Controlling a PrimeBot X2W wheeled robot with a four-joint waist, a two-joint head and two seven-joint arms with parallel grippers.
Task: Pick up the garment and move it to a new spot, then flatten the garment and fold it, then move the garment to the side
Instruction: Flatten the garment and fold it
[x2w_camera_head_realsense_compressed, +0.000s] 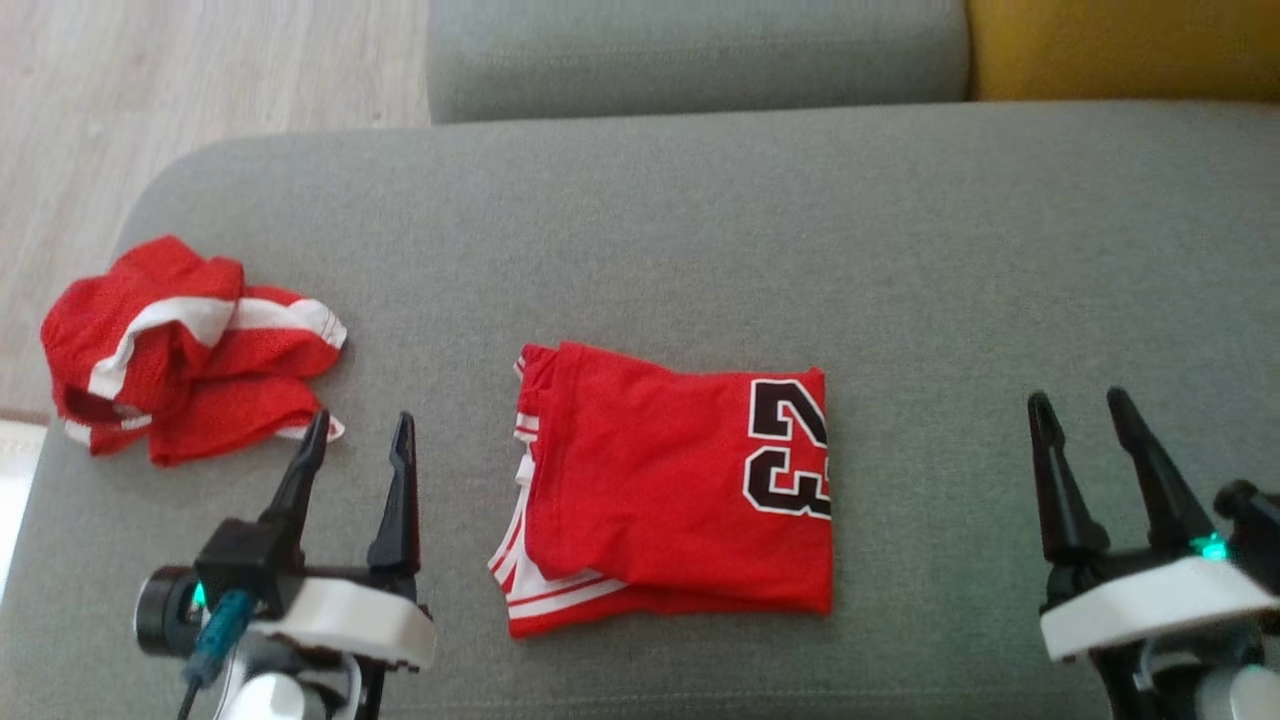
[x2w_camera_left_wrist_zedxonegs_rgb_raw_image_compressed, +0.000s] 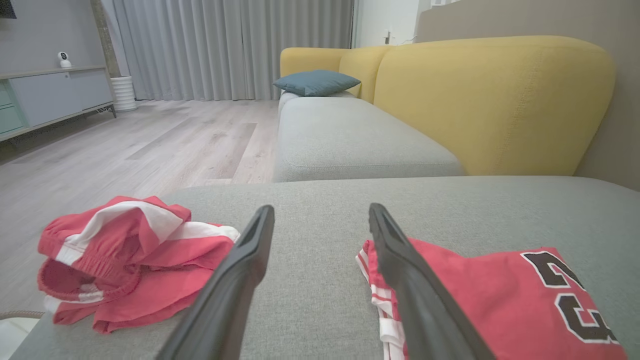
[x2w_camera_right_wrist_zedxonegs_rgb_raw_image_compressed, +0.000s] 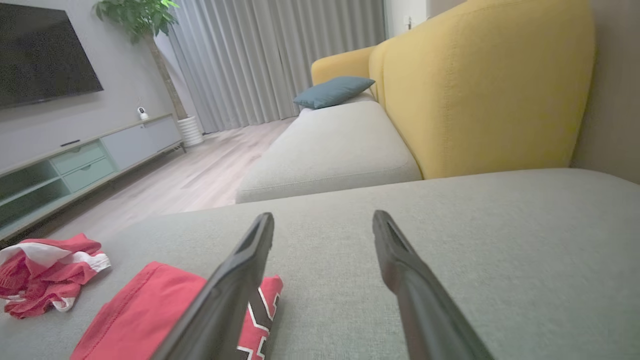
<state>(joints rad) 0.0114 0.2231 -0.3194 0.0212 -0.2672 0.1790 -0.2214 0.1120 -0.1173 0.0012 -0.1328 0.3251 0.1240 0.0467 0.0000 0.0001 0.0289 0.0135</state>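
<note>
The garment (x2w_camera_head_realsense_compressed: 670, 490) is a red jersey with a black "23", folded into a neat rectangle in the middle of the grey sofa seat (x2w_camera_head_realsense_compressed: 700, 220). It also lies at the lower right of the left wrist view (x2w_camera_left_wrist_zedxonegs_rgb_raw_image_compressed: 500, 300) and at the lower left of the right wrist view (x2w_camera_right_wrist_zedxonegs_rgb_raw_image_compressed: 145, 315). My left gripper (x2w_camera_head_realsense_compressed: 360, 430) hovers open just left of the jersey, nothing between its fingers. My right gripper (x2w_camera_head_realsense_compressed: 1080, 405) stands open well to the right of it, also empty. Both grippers' fingers (x2w_camera_left_wrist_zedxonegs_rgb_raw_image_compressed: 240, 270) (x2w_camera_right_wrist_zedxonegs_rgb_raw_image_compressed: 400, 265) point over bare cushion.
A crumpled pair of red shorts with white stripes (x2w_camera_head_realsense_compressed: 180, 350) lies at the seat's left end, near its edge. Yellow backrest (x2w_camera_left_wrist_zedxonegs_rgb_raw_image_compressed: 490, 100) rises along the right. A second grey cushion (x2w_camera_left_wrist_zedxonegs_rgb_raw_image_compressed: 350, 140) with a blue pillow (x2w_camera_left_wrist_zedxonegs_rgb_raw_image_compressed: 316, 81) lies beyond. Wood floor (x2w_camera_left_wrist_zedxonegs_rgb_raw_image_compressed: 125, 145) is past the seat's edge.
</note>
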